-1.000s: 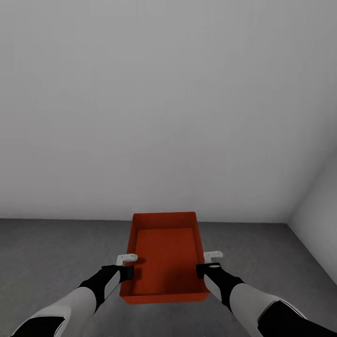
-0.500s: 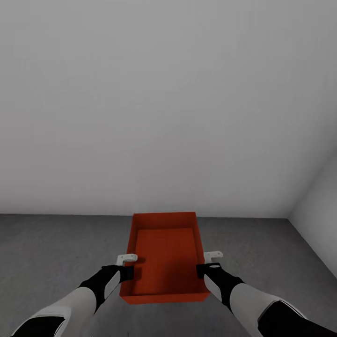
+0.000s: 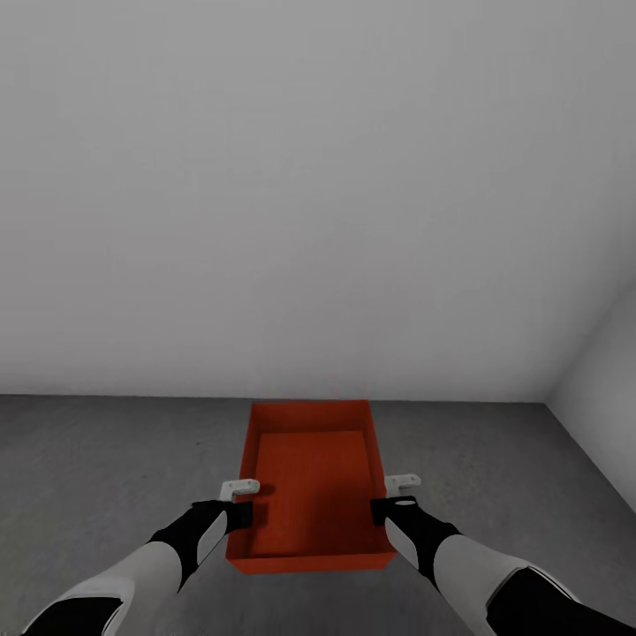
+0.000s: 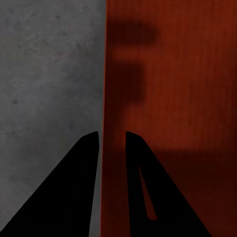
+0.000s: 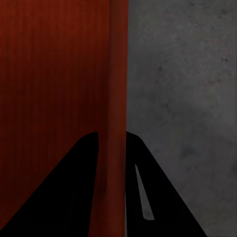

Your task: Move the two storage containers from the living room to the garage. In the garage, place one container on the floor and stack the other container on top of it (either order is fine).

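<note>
Orange-red container (image 3: 309,481) between both forward-stretched arms, each tool astride a side wall.

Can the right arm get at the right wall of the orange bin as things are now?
Yes, it seems so: the right gripper already straddles the storage container wall, one finger inside, one outside.

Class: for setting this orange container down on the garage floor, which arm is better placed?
Neither alone: left gripper and right gripper each clamp a side wall of the storage container, so both should lower together.
</note>
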{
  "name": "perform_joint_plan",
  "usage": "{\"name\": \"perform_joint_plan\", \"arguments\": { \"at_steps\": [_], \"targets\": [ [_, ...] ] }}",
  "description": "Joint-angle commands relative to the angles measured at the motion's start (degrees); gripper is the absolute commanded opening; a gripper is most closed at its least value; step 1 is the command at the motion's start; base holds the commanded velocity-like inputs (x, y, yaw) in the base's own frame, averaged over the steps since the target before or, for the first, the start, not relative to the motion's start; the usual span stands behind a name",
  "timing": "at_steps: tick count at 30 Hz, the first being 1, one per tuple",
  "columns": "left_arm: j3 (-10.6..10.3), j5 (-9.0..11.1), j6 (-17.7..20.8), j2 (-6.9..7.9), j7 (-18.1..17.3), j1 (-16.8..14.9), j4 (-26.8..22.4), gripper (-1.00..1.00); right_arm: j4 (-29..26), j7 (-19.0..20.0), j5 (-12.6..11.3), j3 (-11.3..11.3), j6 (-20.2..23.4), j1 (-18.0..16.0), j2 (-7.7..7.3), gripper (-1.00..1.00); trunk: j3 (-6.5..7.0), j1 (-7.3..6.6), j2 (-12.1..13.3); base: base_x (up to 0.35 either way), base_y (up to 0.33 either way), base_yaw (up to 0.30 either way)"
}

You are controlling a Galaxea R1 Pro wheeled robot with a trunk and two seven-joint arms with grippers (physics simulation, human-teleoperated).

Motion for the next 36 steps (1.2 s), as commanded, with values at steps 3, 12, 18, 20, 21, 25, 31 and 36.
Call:
{"name": "perform_joint_plan", "arguments": {
  "at_steps": [3, 12, 18, 20, 21, 25, 31, 36],
  "targets": [
    [-1.1, -1.4, 0.4, -0.04, 0.5, 0.0, -0.3, -1.00, -0.1, -0.3, -1.2, 0.9, 0.4, 0.0, 0.63, -1.00, -0.87, 0.66, -1.2, 0.000, 0.000, 0.000],
    [-1.1, -1.4, 0.4, -0.04, 0.5, 0.0, -0.3, -1.00, -0.1, -0.3, -1.2, 0.9, 0.4, 0.0, 0.63, -1.00, -3.32, 2.63, -4.9, 0.000, 0.000, 0.000],
    [-1.1, -1.4, 0.4, -0.04, 0.5, 0.0, -0.3, -1.00, -0.1, -0.3, -1.2, 0.9, 0.4, 0.0, 0.64, -1.00, -4.95, 3.95, -7.3, 0.000, 0.000, 0.000],
    [-1.1, -1.4, 0.4, -0.04, 0.5, 0.0, -0.2, -1.00, -0.1, -0.3, -1.2, 0.9, 0.4, -0.1, 0.64, -1.00, -5.49, 4.39, -8.1, 0.000, 0.000, 0.000],
    [-1.1, -1.4, 0.4, -0.04, 0.5, 0.0, -0.2, -1.00, -0.1, -0.3, -1.2, 0.9, 0.4, 0.0, 0.65, -1.00, -5.77, 4.61, -8.5, 0.000, 0.000, 0.000],
    [-1.1, -1.4, 0.4, -0.04, 0.5, 0.0, -0.2, -1.00, -0.1, -0.3, -1.2, 0.9, 0.4, 0.0, 0.65, -1.00, -6.85, 5.49, -10.1, 0.000, 0.000, 0.000],
    [-1.1, -1.4, 0.4, -0.04, 0.5, 0.0, -0.2, -1.00, -0.1, -0.3, -1.2, 0.9, 0.4, 0.0, 0.65, -1.00, -8.49, 6.81, -12.5, 0.000, 0.000, 0.000],
    [-1.1, -1.4, 0.4, -0.04, 0.5, 0.0, -0.2, -1.00, -0.1, -0.3, -1.2, 0.9, 0.4, 0.0, 0.65, -1.00, -9.85, 7.91, -14.5, 0.000, 0.000, 0.000]
  ]
}}
